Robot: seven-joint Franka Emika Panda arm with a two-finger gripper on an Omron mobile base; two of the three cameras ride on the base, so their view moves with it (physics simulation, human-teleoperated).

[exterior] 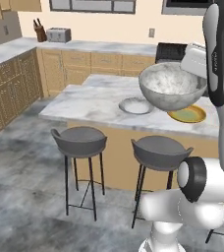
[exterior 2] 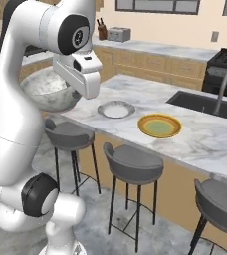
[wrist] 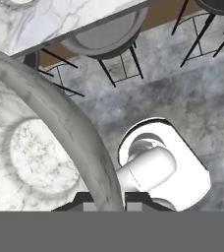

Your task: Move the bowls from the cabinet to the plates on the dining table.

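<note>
1. Hand view: the gripper (wrist: 104, 199) has its fingers pinched tight on the rim of the marbled stone bowl (wrist: 40, 152), one finger inside the wall and one outside, at 6 o'clock in the frame.
2. The bowl fills the 8 o'clock part of that view, held in the air above the grey floor (wrist: 182, 98).
3. Left base view: the bowl (exterior: 172, 86) hangs upright at 1 o'clock, above the near edge of the dining table (exterior: 94, 103).
4. On the table, the pale grey plate (exterior: 135, 105) lies at 7 o'clock from the bowl; the yellowish plate (exterior: 187, 114) sits at 5 o'clock, partly behind it.
5. Right base view: the bowl (exterior 2: 46, 89) is at 9 o'clock, the two plates (exterior 2: 116, 109) (exterior 2: 159, 125) near centre, close together but apart.
6. Three grey stools (exterior: 79, 142) (exterior: 159, 152) stand along the table's near side.
</note>
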